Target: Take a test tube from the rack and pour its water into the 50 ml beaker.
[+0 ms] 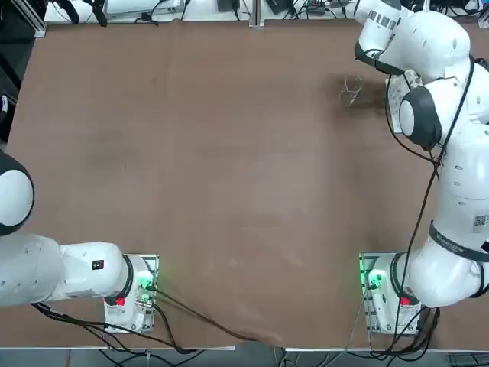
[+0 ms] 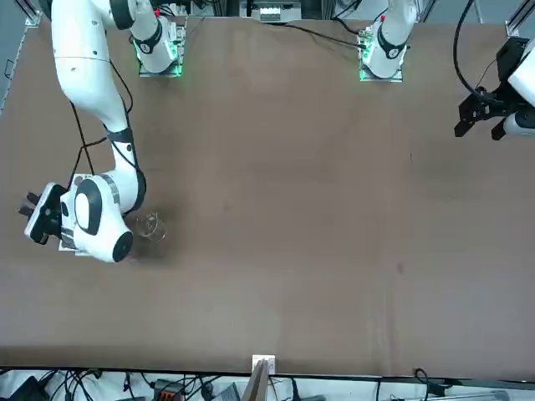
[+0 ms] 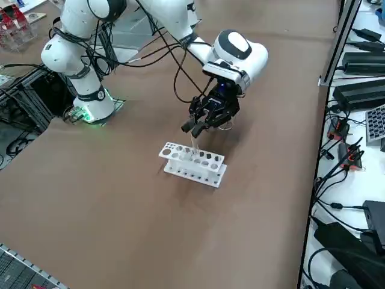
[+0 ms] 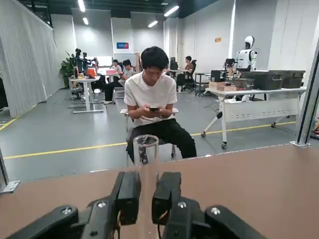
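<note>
Near the middle of the side view, the gripper (image 3: 194,129) held the tube (image 3: 194,146) tight above the rack (image 3: 192,165), and pouring into the beaker (image 2: 150,226) was left.

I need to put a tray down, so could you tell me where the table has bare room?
The brown table is bare between the arm bases and its far edge. It is crowded only around the small white rack, clear glass beaker and right gripper.

Overhead and front cameras face oppositely — both (from afar) covering the table (image 1: 229,191).
</note>
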Controlling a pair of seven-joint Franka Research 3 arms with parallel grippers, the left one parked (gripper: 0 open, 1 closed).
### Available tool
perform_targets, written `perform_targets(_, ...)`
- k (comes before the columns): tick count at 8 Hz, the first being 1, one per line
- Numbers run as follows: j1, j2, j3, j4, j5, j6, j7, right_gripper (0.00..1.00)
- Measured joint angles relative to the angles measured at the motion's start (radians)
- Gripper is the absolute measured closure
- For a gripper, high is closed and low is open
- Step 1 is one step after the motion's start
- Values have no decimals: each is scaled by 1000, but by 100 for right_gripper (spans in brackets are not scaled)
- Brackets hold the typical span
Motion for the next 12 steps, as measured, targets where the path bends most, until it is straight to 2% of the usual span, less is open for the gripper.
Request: perform_targets(12,4,39,2,-4,0,25,25,81)
